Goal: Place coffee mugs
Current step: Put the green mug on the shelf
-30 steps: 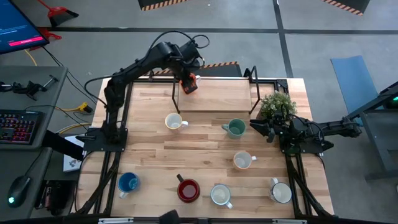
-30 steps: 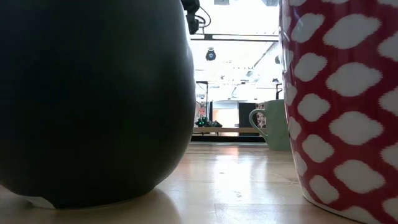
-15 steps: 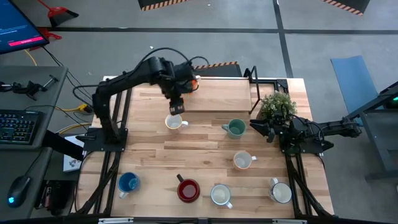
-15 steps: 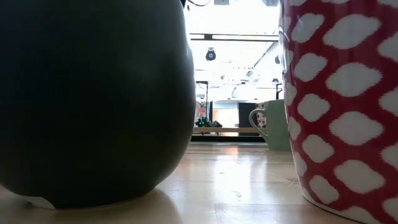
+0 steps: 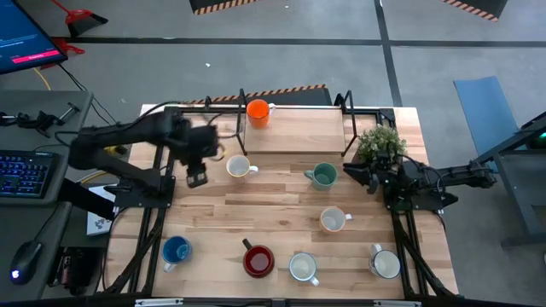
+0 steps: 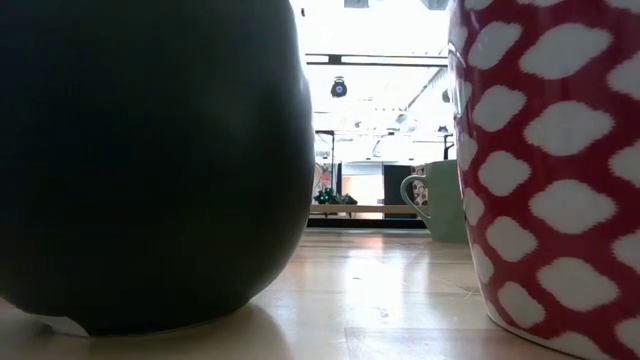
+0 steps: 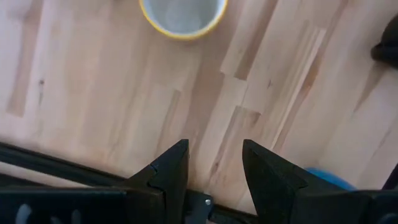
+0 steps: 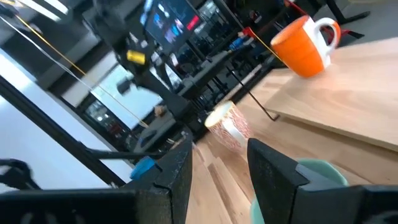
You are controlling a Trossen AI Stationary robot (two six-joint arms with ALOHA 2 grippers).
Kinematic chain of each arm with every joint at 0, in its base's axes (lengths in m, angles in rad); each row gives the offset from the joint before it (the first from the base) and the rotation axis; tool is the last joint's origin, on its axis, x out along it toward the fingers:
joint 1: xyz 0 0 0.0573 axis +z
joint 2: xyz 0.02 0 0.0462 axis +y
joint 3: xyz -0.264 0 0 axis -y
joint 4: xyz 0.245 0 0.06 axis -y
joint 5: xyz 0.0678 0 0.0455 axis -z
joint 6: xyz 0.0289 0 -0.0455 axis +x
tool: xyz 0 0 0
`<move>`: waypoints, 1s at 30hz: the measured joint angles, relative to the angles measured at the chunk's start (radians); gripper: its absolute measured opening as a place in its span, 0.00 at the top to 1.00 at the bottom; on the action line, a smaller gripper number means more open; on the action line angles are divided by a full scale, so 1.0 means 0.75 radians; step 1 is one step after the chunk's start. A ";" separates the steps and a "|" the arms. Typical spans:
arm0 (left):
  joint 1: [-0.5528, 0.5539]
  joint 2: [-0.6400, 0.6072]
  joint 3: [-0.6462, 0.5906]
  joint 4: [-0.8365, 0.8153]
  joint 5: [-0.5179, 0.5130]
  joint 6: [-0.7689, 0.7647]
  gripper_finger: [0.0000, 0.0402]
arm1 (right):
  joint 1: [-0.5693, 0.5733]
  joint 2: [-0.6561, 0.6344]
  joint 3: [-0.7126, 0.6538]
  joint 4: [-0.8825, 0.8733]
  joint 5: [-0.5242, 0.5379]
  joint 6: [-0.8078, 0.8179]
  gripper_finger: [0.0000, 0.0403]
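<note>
A: High view showed the left hand [image 5: 197, 177] empty, fingers parted, beside the yellow-rimmed mug [image 5: 239, 167] on the tabletop [image 5: 281, 205].

B: Rigid, probably glazed and slippery; I'd pinch its rim.

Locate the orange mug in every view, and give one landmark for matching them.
High view: orange mug on the raised board at the table's far edge.
Low view: not in it.
Left wrist view: not in it.
Right wrist view: top right, on the board.
Shared landmark: the teal-green mug.
</note>
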State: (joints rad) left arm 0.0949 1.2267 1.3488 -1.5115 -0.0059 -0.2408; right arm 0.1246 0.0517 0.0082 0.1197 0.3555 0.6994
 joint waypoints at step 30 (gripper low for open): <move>-0.516 -0.642 -0.791 0.789 -0.289 -0.247 0.65 | -0.002 1.281 1.292 -1.049 0.010 -0.082 0.67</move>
State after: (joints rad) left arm -0.2920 0.7448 0.7551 -0.9200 -0.2229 -0.4263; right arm 0.1234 1.0123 0.9771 -0.6668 0.3630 0.6380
